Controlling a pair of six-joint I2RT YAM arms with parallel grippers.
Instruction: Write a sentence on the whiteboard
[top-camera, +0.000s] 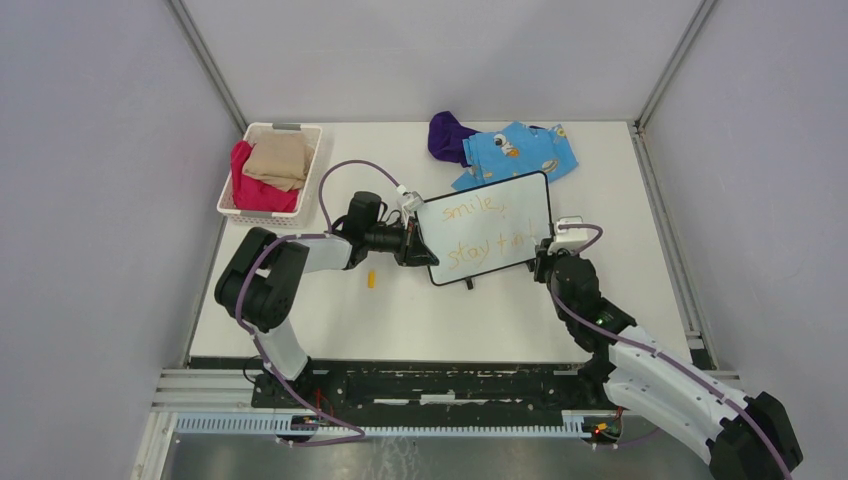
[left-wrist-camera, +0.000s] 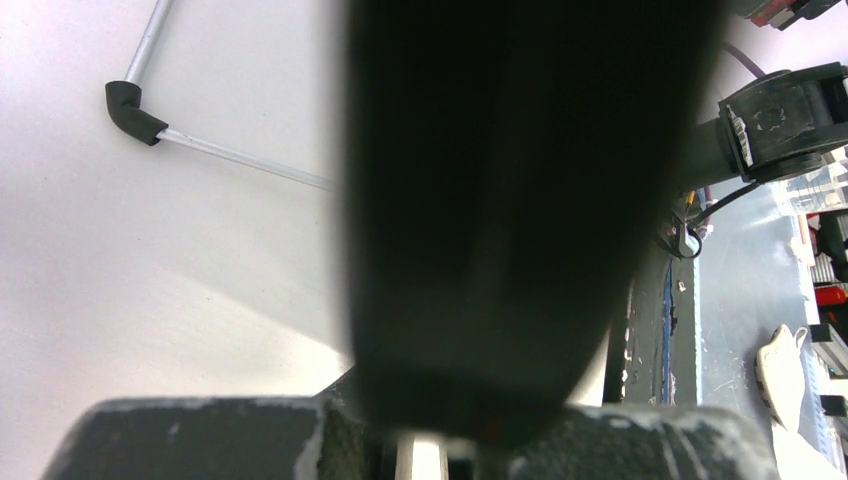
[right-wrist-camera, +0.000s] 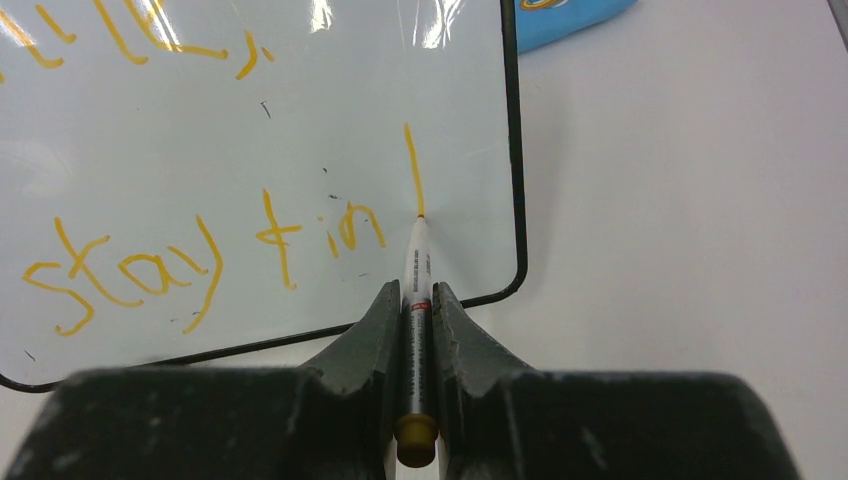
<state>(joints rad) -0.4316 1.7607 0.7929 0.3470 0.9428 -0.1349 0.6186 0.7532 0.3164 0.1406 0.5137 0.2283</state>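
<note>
Tabletop (top-camera: 450, 320), white and matt, fills your overhead view, closed in on three sides by pale grey walls (top-camera: 90, 150) with slim metal posts (top-camera: 205, 60) running up the two far corners. At far left you see a white lattice basket (top-camera: 262, 128) holding a red cloth (top-camera: 255, 190) under a beige one (top-camera: 278, 160). Next comes your left gripper (top-camera: 412, 243), its fingers closed on the left edge of the whiteboard (top-camera: 520, 205); its own wrist view is mostly blocked by a dark blurred shape, with a white sliver between the fingers. Just below that arm a small yellow piece (top-camera: 371, 279) lies alone on the table. The whiteboard sits at mid-table, turned so its right end points away from the arms, and carries the sentence (top-camera: 470, 211) in thin orange strokes on two lines, the lower one unfinished at its right end. Behind the board, against the far edge, lie a purple cloth (top-camera: 450, 135) and, just right of it, a blue patterned cloth (top-camera: 520, 150) that the board's far corner partly overlaps. At the board's lower right corner your right gripper (top-camera: 545, 252) is clamped on a white marker (right-wrist-camera: 418, 262), whose tip touches the board at the foot of a single upright orange stroke.
</note>
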